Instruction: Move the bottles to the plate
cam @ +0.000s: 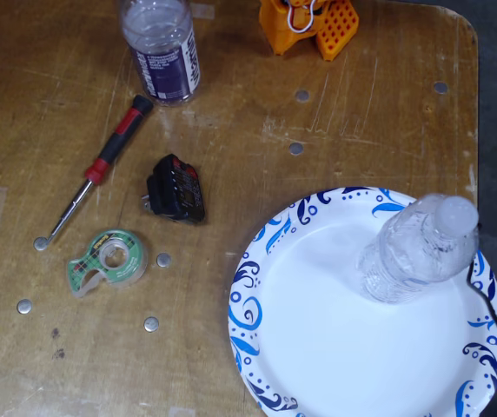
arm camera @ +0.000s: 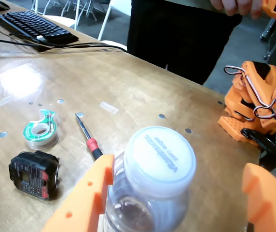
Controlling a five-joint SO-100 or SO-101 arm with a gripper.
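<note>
Vitaminwater bottle [cam: 162, 52] stands upright nr the table's far edge, well apart from the plate [cam: 275, 347] (crinkly bottle [cam: 418, 252] already on it), gripper [arm camera: 176, 193] spread wide astride its neck, fingers not clamping; prob. light, slick, thin-walled, so grip below the cap.

Blue swirls and dots are ringing the white plate [cam: 318, 347]; a dark purple label is wrapping one clear bottle [cam: 162, 54]; orange fingers [arm camera: 92, 195] are showing

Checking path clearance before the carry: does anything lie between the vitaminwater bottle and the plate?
Yes. The black device lies on the table between the vitaminwater bottle and the plate; the crinkly bottle already stands on it.
</note>
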